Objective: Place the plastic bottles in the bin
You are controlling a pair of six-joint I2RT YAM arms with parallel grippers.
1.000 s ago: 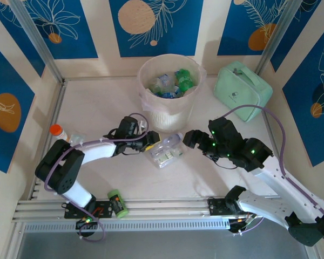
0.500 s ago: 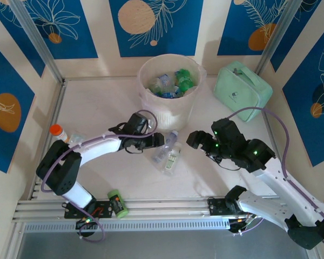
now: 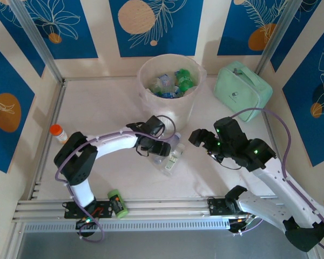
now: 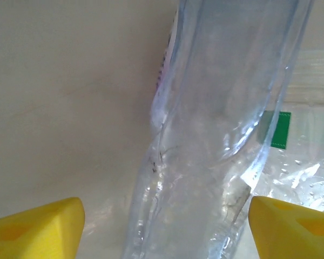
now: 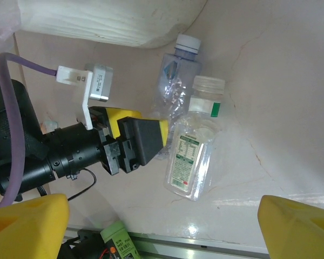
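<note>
Two plastic bottles lie side by side on the table in front of the bin: a clear blue-capped one and a white-capped one with a green label. My left gripper is low over the clear bottle, open, its yellow fingertips astride it with a gap on the left side. My right gripper hovers open to the right of the pair, nothing between its fingertips. Several more bottles lie inside the bin.
A mint-green zippered case sits right of the bin. An orange-capped jar stands by the left rail. A short green can lies near the front rail by the left arm's base. The bin's foot is just behind the bottles.
My left gripper turned nearly in place at the bottles and opened wider. The two bottles turned from lying crosswise to pointing at the bin. The right gripper barely moved.
</note>
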